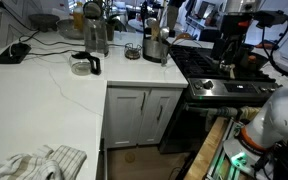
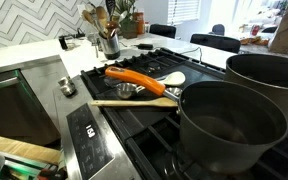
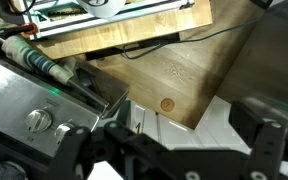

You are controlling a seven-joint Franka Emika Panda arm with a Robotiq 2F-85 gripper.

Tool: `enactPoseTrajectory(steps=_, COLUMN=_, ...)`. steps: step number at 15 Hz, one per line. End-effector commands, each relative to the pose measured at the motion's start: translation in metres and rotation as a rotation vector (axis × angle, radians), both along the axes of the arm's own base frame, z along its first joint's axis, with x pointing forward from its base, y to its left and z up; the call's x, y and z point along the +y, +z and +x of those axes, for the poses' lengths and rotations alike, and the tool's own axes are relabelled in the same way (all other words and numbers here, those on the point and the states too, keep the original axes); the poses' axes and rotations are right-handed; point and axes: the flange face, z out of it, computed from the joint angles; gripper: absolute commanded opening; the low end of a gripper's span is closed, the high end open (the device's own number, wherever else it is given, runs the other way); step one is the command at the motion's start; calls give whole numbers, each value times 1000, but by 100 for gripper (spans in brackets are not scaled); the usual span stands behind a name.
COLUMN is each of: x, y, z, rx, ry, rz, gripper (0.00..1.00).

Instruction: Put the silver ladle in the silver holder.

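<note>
The silver holder [image 1: 155, 46] stands on the white counter beside the stove, with utensil handles sticking up; it also shows at the back of the stove [image 2: 109, 43]. A shiny silver ladle bowl [image 2: 125, 91] lies on the stove grate beside a long orange handle [image 2: 136, 78]; I cannot tell if they are one piece. In the wrist view my gripper [image 3: 169, 150] is open and empty, its dark fingers wide apart. It hangs high in front of the stove, above the wood floor and white cabinet. The white arm [image 1: 276, 112] and the dark gripper show in an exterior view.
Two big dark pots [image 2: 229, 125] [image 2: 269, 75], a wooden spatula [image 2: 134, 101] and a white spoon [image 2: 173, 78] are on the stove. A grey jug-top appliance [image 1: 95, 35], small dark glass cup [image 1: 132, 51] and cloth [image 1: 39, 163] sit on the counter. Stove knobs [image 3: 39, 120] are near the gripper.
</note>
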Motion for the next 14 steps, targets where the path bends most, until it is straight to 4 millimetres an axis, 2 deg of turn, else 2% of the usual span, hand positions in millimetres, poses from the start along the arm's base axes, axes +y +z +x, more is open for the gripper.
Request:
enactPoseTrajectory(steps=1, x=-34, y=5, z=11, rx=-79, ry=-172, rz=-2, gripper=100)
enactPoseTrajectory(steps=3, x=-69, y=6, z=15, rx=-109, ry=-270, rz=-6, gripper=100)
enactPoseTrajectory(steps=6, x=-137, y=3, z=13, rx=-145, ry=-422, rz=-3, gripper=100)
enactPoseTrajectory(steps=9, x=-208, y=1, z=-2, rx=-183, ry=-583, rz=15, gripper=100)
enactPoseTrajectory(steps=14, x=-324, y=-13, z=-33, rx=-300, ry=-868, rz=16, gripper=100)
